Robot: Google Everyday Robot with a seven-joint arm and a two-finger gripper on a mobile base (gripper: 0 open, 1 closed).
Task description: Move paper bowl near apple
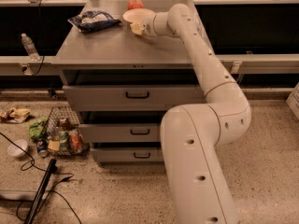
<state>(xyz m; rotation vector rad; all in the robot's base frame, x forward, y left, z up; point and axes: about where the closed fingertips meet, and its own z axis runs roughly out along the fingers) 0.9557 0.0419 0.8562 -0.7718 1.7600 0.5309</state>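
The paper bowl, cream-white and shallow, is at the back of the grey cabinet top. The red-orange apple sits just behind it, partly hidden by the bowl's far rim. My gripper reaches in from the right and is shut on the bowl's near rim. The arm stretches from the lower right up across the cabinet.
A dark blue snack bag lies at the back left of the cabinet top. A water bottle stands on a ledge to the left. On the floor at left are a wire basket of items, a small white bowl and cables.
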